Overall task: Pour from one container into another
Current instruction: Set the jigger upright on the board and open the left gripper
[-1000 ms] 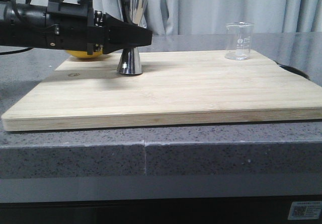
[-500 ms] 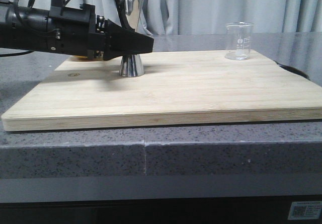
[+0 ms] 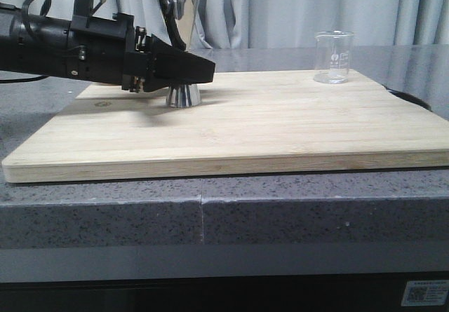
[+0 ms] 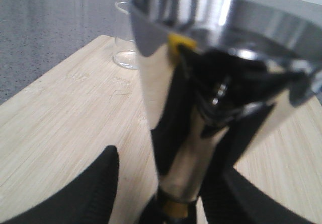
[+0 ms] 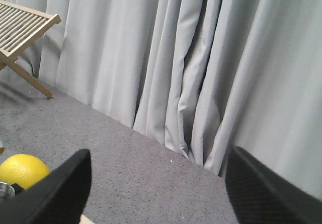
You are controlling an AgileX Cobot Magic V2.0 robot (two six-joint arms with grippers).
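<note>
While the front view hides the yellow lemon [image 5: 20, 170], the right wrist view catches it beside the grey curtain [image 5: 191, 58], its right tool [image 5: 151, 183] spread wide and empty. On the wooden board [image 3: 280, 126], the steel jigger [image 3: 181, 45] stands at ten o'clock, the glass beaker [image 3: 332, 57] at two. From the left wrist, the left tool [image 4: 161, 183] brackets the jigger's waist, seemingly not yet clenched.

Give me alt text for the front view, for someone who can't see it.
The left gripper reaches in from the left at the narrow waist of a shiny steel jigger standing on a wooden board. A clear glass beaker stands upright at the board's far right, untouched, with grey curtains behind.
</note>
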